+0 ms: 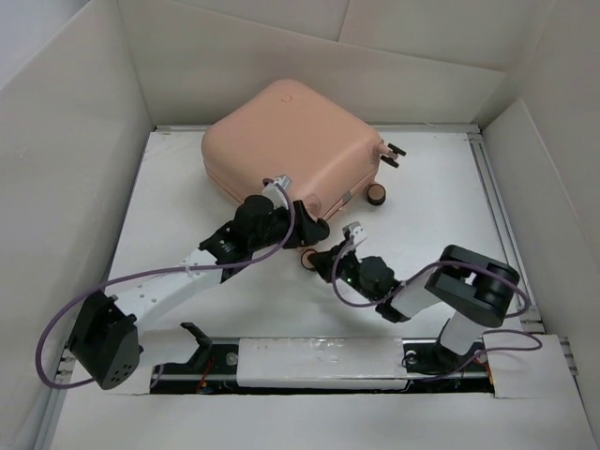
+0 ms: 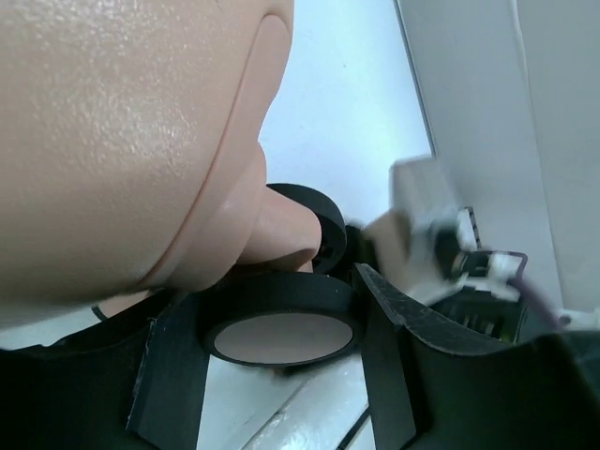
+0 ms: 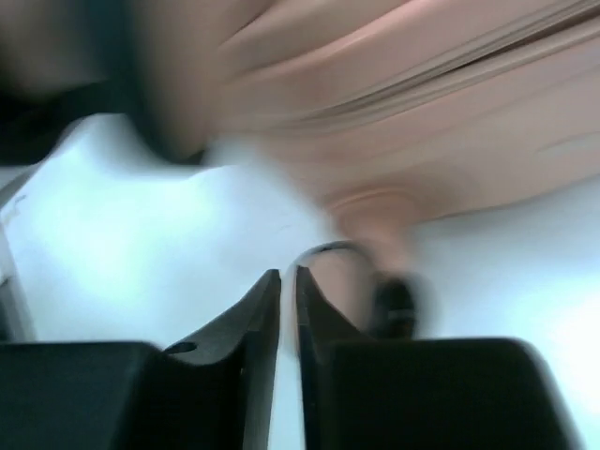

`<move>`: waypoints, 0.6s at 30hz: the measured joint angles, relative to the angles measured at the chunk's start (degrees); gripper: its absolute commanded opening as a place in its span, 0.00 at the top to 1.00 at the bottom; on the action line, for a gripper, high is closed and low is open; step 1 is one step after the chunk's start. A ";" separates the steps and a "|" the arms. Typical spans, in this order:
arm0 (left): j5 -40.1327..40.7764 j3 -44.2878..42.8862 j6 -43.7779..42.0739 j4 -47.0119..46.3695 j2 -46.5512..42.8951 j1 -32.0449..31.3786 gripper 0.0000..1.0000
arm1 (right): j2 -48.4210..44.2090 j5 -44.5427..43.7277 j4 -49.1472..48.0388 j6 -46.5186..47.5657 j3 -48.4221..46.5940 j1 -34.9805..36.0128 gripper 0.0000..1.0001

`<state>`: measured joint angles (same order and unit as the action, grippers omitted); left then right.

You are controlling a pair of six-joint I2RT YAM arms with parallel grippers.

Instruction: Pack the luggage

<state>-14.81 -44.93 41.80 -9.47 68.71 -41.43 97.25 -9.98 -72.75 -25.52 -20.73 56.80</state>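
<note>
The luggage (image 1: 291,141), a large peach-pink hard-shell suitcase, lies closed and flat at the back middle of the table. My left gripper (image 1: 312,228) is at its near corner. In the left wrist view a black-and-pink caster wheel (image 2: 281,336) fills the gap between the fingers, with my left gripper (image 2: 272,309) shut on it and a second wheel (image 2: 309,220) behind. My right gripper (image 1: 325,253) sits just to the right of it, low over the table. Its jaws (image 3: 288,277) stand nearly together with nothing between them, and a blurred wheel (image 3: 361,272) lies just beyond the tips.
More caster wheels (image 1: 376,194) stick out at the suitcase's right corner. White walls (image 1: 75,141) enclose the table on three sides. A metal rail (image 1: 497,197) runs along the right edge, and the arms' mounting bar (image 1: 319,361) spans the near edge.
</note>
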 measured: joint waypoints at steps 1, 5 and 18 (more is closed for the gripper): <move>0.50 0.07 -0.22 1.25 -1.11 0.00 1.00 | -1.38 0.02 0.35 0.00 1.09 -1.79 0.63; 4.15 2.01 -1.33 5.90 -8.09 1.18 1.00 | -8.41 0.83 4.09 1.09 1.60 -10.49 0.46; 5.40 5.14 -2.03 5.84 -13.35 2.12 1.00 | -8.55 19.17 13.84 7.50 -6.71 -22.77 0.37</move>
<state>-9.41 -39.79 39.77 -3.64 55.35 -39.31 88.71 9.19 -58.92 -18.02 -27.44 34.02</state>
